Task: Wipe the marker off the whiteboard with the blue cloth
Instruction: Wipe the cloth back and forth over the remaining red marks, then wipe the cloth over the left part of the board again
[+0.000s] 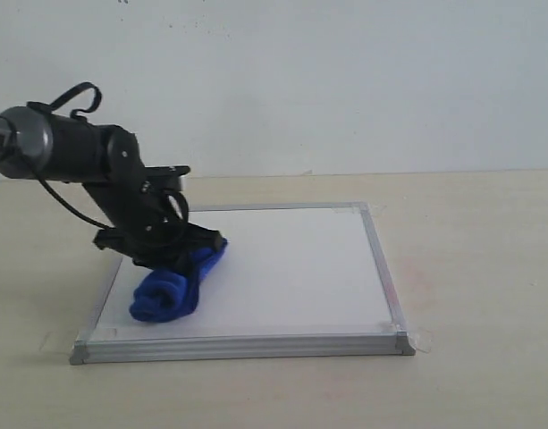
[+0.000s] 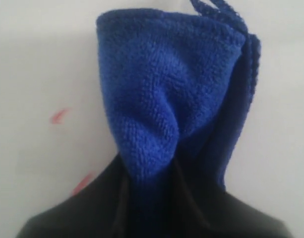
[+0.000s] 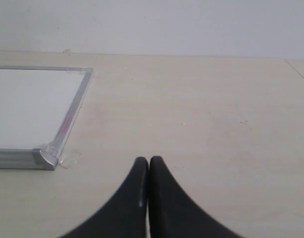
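Left gripper [image 2: 154,196], right up against its own camera, is pinching the blue cloth [image 2: 156,89]. Its black fingers are nearly closed around one bunched end, and the rest of the roll is fanning out ahead. The cloth is lying on the whiteboard [image 1: 291,268], pressed down on the part by the board's left edge and towards the front rail as the exterior view shows it. Wiping looks to be the step in hand, and well along at that, since from the outside the white surface is reading clean. Up close, though, the marker [image 2: 59,115] is showing as a couple of short red streaks just beside the cloth, apart from it and not under it. So the next move is calling for a sideways sweep to drag the cloth over those streaks, with steady downward pressure and a firm pinch so the roll is not slipping free. Right gripper [image 3: 149,166] is sitting out, its fingers touching each other and holding nothing, over the bare table [image 1: 479,232] near the board's corner.
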### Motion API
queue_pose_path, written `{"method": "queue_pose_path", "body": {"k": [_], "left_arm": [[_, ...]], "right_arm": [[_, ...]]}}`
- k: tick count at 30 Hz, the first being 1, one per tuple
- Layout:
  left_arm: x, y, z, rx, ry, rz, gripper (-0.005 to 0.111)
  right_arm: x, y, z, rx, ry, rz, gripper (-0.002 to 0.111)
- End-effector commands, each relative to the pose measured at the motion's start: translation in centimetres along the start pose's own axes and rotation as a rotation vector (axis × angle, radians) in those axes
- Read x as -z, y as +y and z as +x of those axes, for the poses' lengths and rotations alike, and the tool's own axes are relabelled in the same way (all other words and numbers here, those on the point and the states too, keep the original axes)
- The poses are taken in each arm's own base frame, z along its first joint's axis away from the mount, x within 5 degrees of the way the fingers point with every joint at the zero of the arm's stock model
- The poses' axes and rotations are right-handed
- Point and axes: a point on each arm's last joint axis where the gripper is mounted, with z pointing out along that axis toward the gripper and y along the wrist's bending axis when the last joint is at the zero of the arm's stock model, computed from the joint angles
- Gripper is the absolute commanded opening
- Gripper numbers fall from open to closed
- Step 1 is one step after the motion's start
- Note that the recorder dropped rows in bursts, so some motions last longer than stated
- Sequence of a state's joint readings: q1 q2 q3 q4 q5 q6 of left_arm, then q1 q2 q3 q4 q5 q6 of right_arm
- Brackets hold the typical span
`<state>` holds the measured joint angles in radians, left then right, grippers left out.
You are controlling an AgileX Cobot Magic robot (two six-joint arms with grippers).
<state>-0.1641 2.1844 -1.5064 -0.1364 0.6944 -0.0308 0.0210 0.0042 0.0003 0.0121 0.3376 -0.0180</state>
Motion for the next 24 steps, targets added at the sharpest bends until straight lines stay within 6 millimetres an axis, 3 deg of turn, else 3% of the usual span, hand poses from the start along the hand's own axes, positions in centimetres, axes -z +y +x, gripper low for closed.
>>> {"method": "queue_pose_path", "body": {"k": [1, 5, 9, 13, 18, 20, 24], "left_arm": [[0.2, 6.5, 0.8, 0.069, 0.093, -0.123, 0.004], [1.7, 10.3, 0.6, 0.188, 0.057, -0.149, 0.004], [1.7, 10.8, 0.6, 0.207, 0.053, -0.147, 0.004], [0.7, 8.5, 0.4, 0.183, 0.045, -0.109, 0.004], [-0.6, 3.8, 0.3, 0.058, 0.028, -0.080, 0.004], [0.0, 2.2, 0.0, 0.024, -0.010, -0.068, 0.004], [3.2, 0.2, -1.0, 0.005, -0.125, -0.031, 0.004]], "right_arm": [[0.0, 0.0, -0.1, -0.001, -0.008, 0.005, 0.000], [0.0, 0.0, -0.1, -0.001, -0.008, 0.005, 0.000], [0.0, 0.0, -0.1, -0.001, -0.008, 0.005, 0.000], [0.0, 0.0, -0.1, -0.001, -0.008, 0.005, 0.000], [0.0, 0.0, -0.1, -0.001, -0.008, 0.005, 0.000], [0.0, 0.0, -0.1, -0.001, -0.008, 0.005, 0.000], [0.0, 0.0, -0.1, -0.001, -0.008, 0.005, 0.000]]}}
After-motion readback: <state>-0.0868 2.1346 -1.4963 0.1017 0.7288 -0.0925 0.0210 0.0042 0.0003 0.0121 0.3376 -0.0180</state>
